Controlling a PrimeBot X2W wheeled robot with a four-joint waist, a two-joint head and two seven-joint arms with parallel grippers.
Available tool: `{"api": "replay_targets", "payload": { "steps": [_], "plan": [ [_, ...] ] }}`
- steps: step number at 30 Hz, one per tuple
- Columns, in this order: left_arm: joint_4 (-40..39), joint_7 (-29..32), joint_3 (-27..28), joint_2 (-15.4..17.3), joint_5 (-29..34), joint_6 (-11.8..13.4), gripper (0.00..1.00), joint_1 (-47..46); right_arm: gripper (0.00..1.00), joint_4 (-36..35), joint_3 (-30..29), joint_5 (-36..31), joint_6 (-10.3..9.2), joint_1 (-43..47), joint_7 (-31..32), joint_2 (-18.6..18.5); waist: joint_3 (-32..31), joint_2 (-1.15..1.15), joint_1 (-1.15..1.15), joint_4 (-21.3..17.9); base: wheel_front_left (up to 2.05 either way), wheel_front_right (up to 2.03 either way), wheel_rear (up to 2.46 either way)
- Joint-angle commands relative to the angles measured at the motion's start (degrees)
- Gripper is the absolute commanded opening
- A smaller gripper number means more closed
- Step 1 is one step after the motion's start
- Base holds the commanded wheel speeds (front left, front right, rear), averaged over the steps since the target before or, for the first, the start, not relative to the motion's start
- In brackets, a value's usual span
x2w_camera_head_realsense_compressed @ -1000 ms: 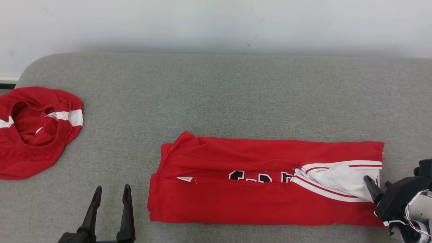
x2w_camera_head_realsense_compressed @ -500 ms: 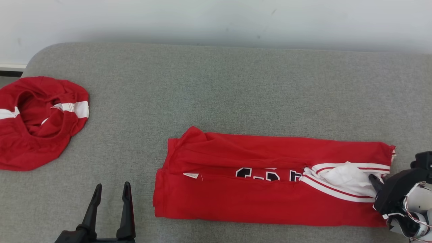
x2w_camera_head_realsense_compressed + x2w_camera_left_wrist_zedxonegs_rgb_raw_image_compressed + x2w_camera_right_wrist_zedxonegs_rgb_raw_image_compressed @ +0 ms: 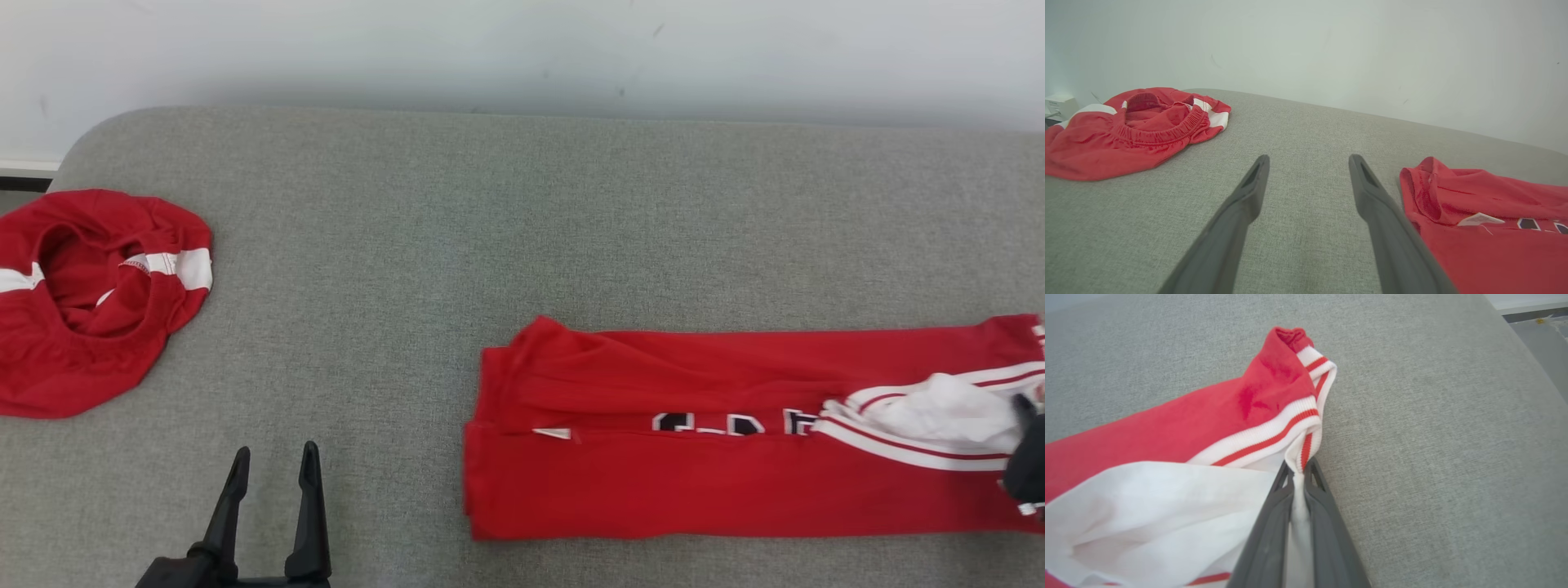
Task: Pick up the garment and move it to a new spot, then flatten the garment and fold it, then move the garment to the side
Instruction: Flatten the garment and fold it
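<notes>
A red garment [image 3: 735,433] with white striped trim and dark lettering lies folded into a long strip on the grey padded table [image 3: 522,229], reaching the head view's right edge. My right gripper [image 3: 1299,470] is shut on its white trimmed end [image 3: 1306,428], the cloth pinched between both fingers; the gripper [image 3: 1027,425] shows as a dark shape at the head view's right edge. My left gripper [image 3: 273,457] stands open over bare table at the lower left, its fingers [image 3: 1249,192] apart with nothing between them, left of the garment's near end [image 3: 1474,220].
A second red garment [image 3: 90,294] with white bands lies crumpled at the table's left edge, also in the left wrist view [image 3: 1131,126]. A pale wall [image 3: 522,49] rises behind the table. The table's right edge [image 3: 1515,347] is well away from my right gripper.
The folded red garment has slid to the right along the table, dragged by my right gripper, which has moved toward the right edge. The left gripper has stayed put.
</notes>
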Motion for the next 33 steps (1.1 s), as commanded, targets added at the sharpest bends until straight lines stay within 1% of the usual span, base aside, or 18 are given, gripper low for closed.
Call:
{"api": "replay_targets", "payload": {
  "steps": [1, 7, 13, 20, 24, 28, 33],
  "plan": [
    [0.1, -0.2, -0.1, -0.1, -0.3, 0.2, 1.00, -0.3, 0.00, -0.5, -1.5, -1.3, -0.19, 0.8, -0.4, -1.1, -0.2, -0.01, -0.01, -0.1, 0.00, 0.00, 0.00],
    [0.2, -0.2, -0.5, -0.1, -0.8, 0.3, 1.00, -0.3, 0.00, -4.0, -5.2, -3.1, -0.19, 3.0, 1.6, -0.8, -1.1, -0.01, -0.01, 0.0, 0.00, 0.00, 0.00],
    [0.3, -0.2, -0.7, -0.1, -1.3, 0.5, 1.00, 0.0, 0.00, -10.5, -3.2, -2.9, -0.18, 5.4, 4.4, 1.6, -1.8, -0.01, -0.01, -0.4, 0.00, 0.00, 0.00],
    [0.4, -0.2, -1.2, 0.0, -1.5, 0.9, 1.00, 0.4, 0.00, -20.9, 4.8, -1.8, -0.17, 8.8, 8.8, 6.0, -2.8, -0.01, -0.01, -0.4, 0.00, 0.00, 0.00],
    [0.4, -0.2, -1.3, 0.0, -1.7, 1.0, 1.00, 0.6, 0.00, -24.9, 11.1, -0.7, -0.17, 8.5, 11.0, 7.1, -3.0, -0.01, -0.01, -0.2, 0.00, 0.00, 0.00],
    [0.5, -0.2, -1.4, 0.0, -1.7, 1.0, 1.00, 0.8, 0.00, -25.8, 17.4, 0.4, -0.17, 6.2, 11.9, 8.3, -3.2, -0.01, -0.01, 0.0, 0.00, 0.00, 0.00],
    [0.6, -0.2, -1.8, 0.0, -1.8, 0.9, 1.00, 0.7, 0.00, -22.9, 24.0, 1.5, -0.17, 2.5, 11.7, 10.4, -3.1, -0.01, -0.01, 0.8, 0.00, 0.00, 0.00]
  ]
}}
